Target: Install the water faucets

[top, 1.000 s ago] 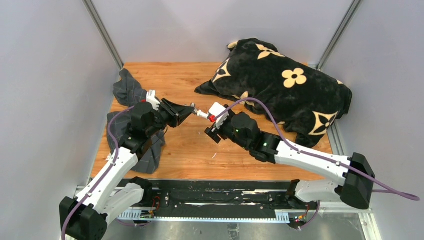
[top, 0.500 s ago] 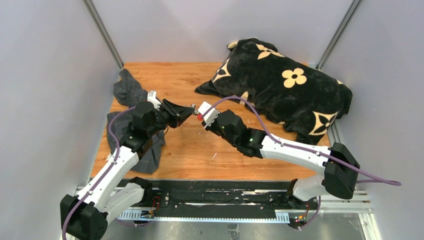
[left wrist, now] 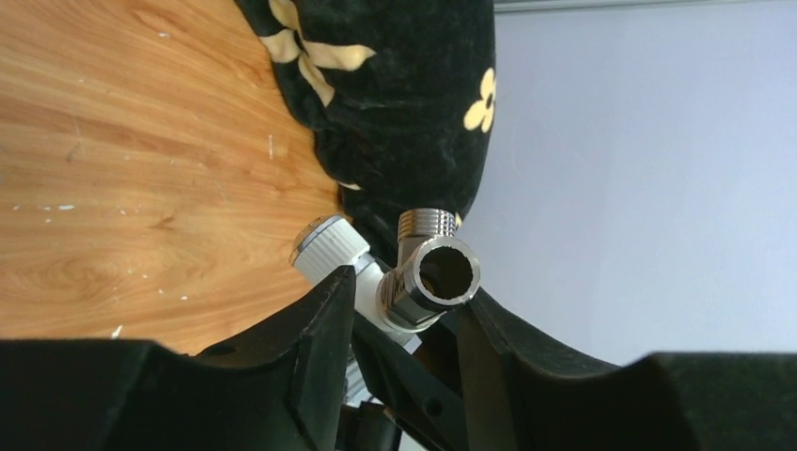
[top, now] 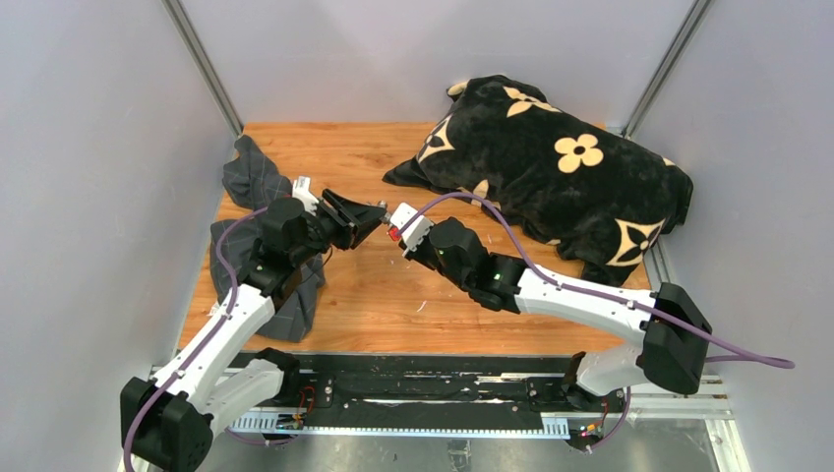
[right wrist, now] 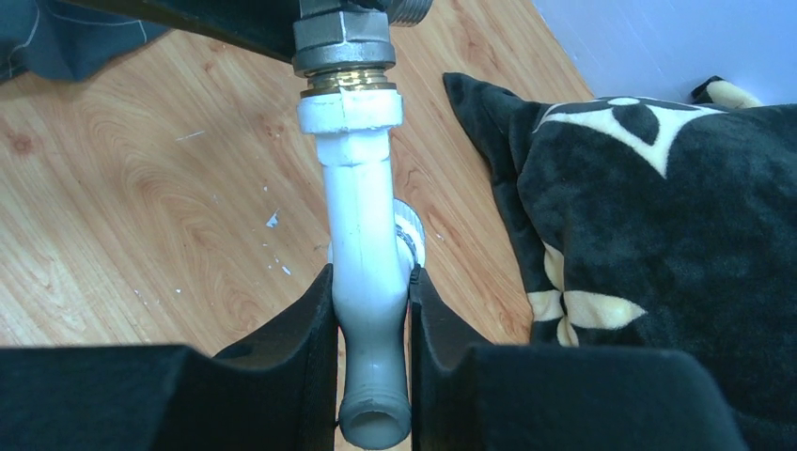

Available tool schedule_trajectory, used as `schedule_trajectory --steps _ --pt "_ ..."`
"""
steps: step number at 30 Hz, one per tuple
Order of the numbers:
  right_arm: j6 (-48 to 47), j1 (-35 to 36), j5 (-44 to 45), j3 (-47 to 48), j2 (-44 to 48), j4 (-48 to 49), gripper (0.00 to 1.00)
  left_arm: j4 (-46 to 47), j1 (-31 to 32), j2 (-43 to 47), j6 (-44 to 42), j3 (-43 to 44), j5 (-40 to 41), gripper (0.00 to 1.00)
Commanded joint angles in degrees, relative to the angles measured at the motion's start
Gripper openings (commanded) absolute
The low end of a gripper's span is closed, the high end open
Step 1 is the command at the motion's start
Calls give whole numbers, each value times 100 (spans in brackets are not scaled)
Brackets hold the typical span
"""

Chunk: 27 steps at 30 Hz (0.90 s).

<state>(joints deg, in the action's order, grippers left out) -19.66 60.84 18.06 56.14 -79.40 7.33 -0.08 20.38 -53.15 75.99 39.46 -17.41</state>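
Observation:
The water faucets are joined and held in the air over the wooden table [top: 393,295]: a white elbow tap body [right wrist: 362,216] screwed into a grey metal T-piece [right wrist: 343,42]. My right gripper [right wrist: 371,282] is shut on the white body's lower stem. My left gripper [left wrist: 406,291] stands round the metal T-piece [left wrist: 432,277]. Its jaws are slightly apart, with a gap on one side. In the top view the two grippers meet tip to tip, left gripper [top: 362,218] and right gripper [top: 401,230], with the faucet [top: 381,209] between them.
A black flowered cushion [top: 551,167] fills the back right of the table, close behind the right arm. A grey checked cloth [top: 254,177] lies at the left edge under the left arm. Grey walls enclose the table on three sides.
My right gripper moved left to the faucet and shut on the white body. The left jaws have loosened round the metal T-piece.

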Motion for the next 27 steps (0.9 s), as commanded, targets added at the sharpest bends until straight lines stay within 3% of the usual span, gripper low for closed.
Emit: schedule_trajectory --steps 1,6,27 --pt "192 42 69 38 301 350 1 368 10 -35 33 16 -200 48" --pt "175 42 41 88 349 281 0 382 9 -163 -85 88 -323 53" --pt "34 178 -102 37 325 198 1 453 18 -478 -532 402 -516 50"
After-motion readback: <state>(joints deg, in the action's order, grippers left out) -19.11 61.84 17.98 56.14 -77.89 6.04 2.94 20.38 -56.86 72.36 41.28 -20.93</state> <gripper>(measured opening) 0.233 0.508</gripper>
